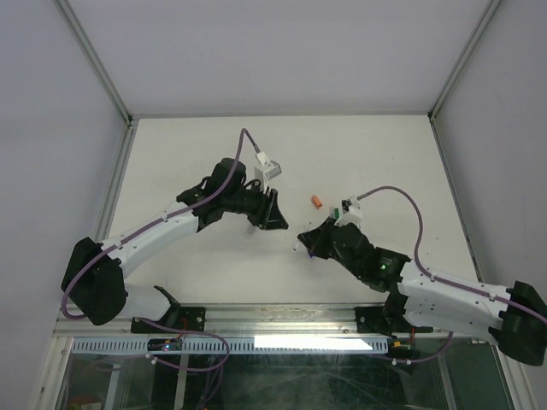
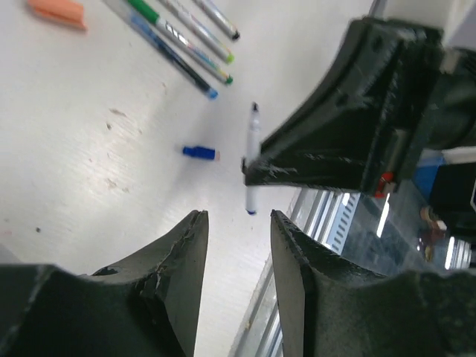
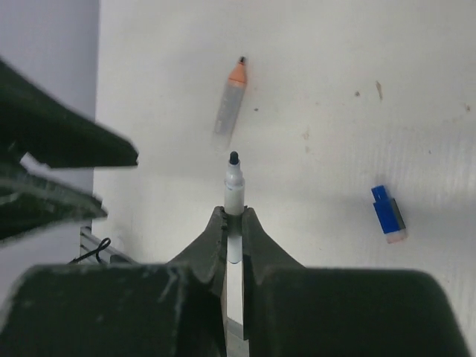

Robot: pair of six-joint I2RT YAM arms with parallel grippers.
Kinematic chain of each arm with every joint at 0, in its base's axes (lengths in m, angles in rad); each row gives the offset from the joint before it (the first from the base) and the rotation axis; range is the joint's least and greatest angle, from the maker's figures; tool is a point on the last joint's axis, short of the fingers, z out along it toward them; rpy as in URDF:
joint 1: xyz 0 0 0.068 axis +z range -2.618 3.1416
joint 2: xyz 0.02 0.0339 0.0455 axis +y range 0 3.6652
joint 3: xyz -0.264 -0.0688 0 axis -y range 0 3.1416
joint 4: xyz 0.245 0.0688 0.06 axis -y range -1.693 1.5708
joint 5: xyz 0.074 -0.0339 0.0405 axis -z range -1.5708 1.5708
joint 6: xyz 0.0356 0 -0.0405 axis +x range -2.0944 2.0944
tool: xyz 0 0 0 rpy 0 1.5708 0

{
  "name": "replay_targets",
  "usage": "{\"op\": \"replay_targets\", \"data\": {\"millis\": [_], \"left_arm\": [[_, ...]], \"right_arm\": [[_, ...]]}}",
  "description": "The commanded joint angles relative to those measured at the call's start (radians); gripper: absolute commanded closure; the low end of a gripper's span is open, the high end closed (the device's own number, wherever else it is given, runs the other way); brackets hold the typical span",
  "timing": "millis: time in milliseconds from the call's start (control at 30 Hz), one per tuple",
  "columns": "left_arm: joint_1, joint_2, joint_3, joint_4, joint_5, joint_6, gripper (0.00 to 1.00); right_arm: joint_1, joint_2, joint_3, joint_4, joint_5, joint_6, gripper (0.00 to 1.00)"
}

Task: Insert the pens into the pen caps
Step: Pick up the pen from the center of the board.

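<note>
My right gripper [image 3: 234,216] is shut on a white pen [image 3: 235,182] whose dark tip points away from it, held above the table. In the top view this gripper [image 1: 303,240] is at mid-table. My left gripper [image 2: 236,223] is open and empty, just left of the right one [image 1: 272,218]. Its view shows the held pen [image 2: 253,160] upright in the right gripper's fingers [image 2: 327,160]. A blue cap [image 2: 199,152] lies on the table; it also shows in the right wrist view [image 3: 388,214]. A grey pen with an orange end [image 3: 230,97] lies beyond the held pen.
Several pens [image 2: 186,37] lie side by side at the far end of the left wrist view, with an orange cap [image 2: 58,9] beside them. The orange cap [image 1: 316,202] also shows in the top view. The table's front rail [image 1: 282,318] runs well clear of the grippers.
</note>
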Motion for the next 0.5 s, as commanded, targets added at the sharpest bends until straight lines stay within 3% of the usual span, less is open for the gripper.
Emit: {"op": "replay_targets", "data": {"millis": [0, 133, 300, 467], "left_arm": [[0.024, -0.030, 0.146, 0.062, 0.006, -0.065, 0.59], [0.023, -0.053, 0.258, 0.065, -0.070, -0.095, 0.48], [0.015, -0.138, 0.246, 0.167, -0.078, -0.133, 0.30], [0.012, -0.164, 0.204, 0.167, -0.066, -0.130, 0.29]], "right_arm": [[-0.001, -0.177, -0.057, 0.154, -0.055, -0.401, 1.00], [-0.002, -0.288, -0.068, 0.206, -0.086, -0.488, 1.00], [-0.001, -0.273, 0.019, 0.213, -0.109, -0.534, 1.00], [-0.002, -0.212, 0.105, 0.277, -0.119, -0.577, 1.00]]}}
